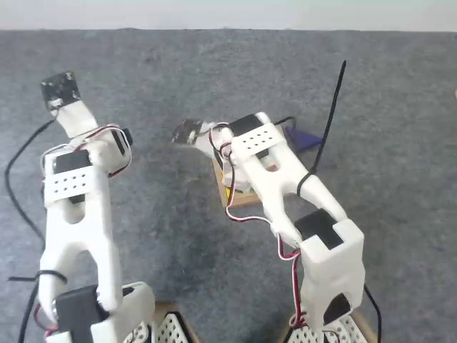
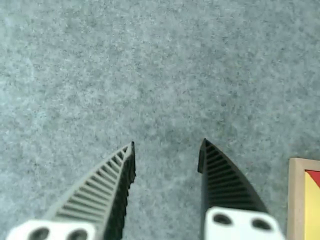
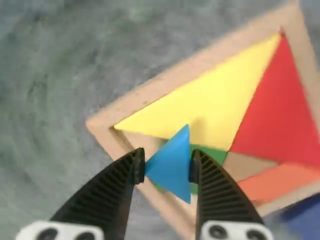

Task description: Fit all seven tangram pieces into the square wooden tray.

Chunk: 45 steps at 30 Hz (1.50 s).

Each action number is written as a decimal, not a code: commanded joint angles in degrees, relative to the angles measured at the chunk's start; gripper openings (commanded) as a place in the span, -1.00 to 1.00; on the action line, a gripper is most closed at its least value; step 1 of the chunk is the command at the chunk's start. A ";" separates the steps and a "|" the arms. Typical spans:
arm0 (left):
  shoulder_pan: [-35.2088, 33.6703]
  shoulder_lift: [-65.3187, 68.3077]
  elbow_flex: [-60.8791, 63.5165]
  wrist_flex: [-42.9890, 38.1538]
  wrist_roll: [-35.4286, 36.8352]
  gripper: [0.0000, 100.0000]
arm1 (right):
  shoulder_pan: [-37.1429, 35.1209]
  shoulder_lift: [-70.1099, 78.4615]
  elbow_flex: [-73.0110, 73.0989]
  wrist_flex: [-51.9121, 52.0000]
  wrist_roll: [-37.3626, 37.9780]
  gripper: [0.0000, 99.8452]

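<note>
My right gripper [image 3: 167, 152] is shut on a small blue triangle [image 3: 172, 167], held above a corner of the square wooden tray [image 3: 107, 117]. In the tray lie a large yellow triangle [image 3: 210, 107], a large red triangle [image 3: 272, 112], a green piece [image 3: 212, 155] and an orange piece [image 3: 280, 182]. In the high view the right arm [image 1: 271, 164] covers most of the tray [image 1: 239, 200]. A purple piece [image 1: 303, 138] rests on the carpet just beyond the tray. My left gripper [image 2: 168, 145] is open over bare carpet, with the tray's corner [image 2: 297, 200] off to one side.
Grey carpet covers the whole table. A black cable [image 1: 330, 118] rises past the right arm. The left arm [image 1: 75, 193] stands well apart from the tray, with open carpet between the two arms.
</note>
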 commanded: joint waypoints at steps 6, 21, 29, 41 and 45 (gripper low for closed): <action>-0.18 -0.97 -0.22 -1.23 0.53 -0.61 | 0.04 -1.36 -3.96 1.36 -56.88 -0.76; -0.09 -0.97 -0.13 -1.23 0.53 -0.61 | -3.91 -1.19 -5.54 0.57 -87.91 -0.76; -0.09 -0.97 -0.13 -1.23 0.53 -0.61 | -4.53 -0.75 -5.27 3.30 -98.11 -0.60; 0.00 -0.97 -0.13 -1.23 0.53 -0.61 | -4.62 -0.75 -5.45 3.21 -114.55 -0.39; 1.14 -0.97 -0.04 -1.14 0.53 -0.61 | -8.31 -1.19 -5.54 2.15 -108.22 -0.39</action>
